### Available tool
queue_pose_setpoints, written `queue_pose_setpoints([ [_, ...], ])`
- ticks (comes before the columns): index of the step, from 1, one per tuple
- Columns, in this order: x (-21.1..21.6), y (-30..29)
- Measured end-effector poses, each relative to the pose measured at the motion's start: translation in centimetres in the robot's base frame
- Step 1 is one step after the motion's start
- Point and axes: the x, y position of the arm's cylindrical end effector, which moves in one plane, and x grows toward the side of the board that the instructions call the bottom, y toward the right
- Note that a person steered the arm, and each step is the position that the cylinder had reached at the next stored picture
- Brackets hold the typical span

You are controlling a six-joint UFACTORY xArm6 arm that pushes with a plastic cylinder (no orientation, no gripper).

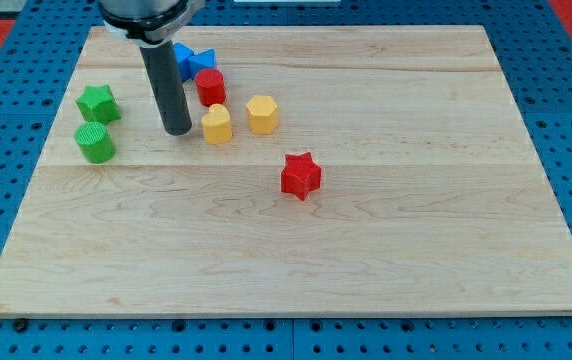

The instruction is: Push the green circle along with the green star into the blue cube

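Observation:
The green star lies near the board's left edge, with the green circle just below it. The blue cube sits near the view's top, partly hidden behind the rod, with a second blue block touching its right side. My tip rests on the board to the right of both green blocks, well apart from them, and below the blue cube. It stands just left of a yellow block.
A red cylinder stands right of the rod. A yellow hexagon lies right of the yellow block. A red star lies near the board's middle. The wooden board sits on a blue pegboard.

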Motion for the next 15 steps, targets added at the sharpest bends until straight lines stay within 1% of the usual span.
queue_pose_setpoints([
  [1, 2.5, -2.8],
  [2, 6.3, -7.5],
  [3, 5.6, -10.7],
  [5, -1.0, -10.2],
  [7, -5.1, -12.8],
  [8, -7.0, -12.0],
  [9, -8.6, -6.1],
  [10, -5.5, -8.7],
  [11, -3.4, -10.5],
  [12, 1.0, -9.4],
  [13, 2.6, -7.1],
  [14, -0.1, -7.1],
  [15, -5.4, -7.1],
])
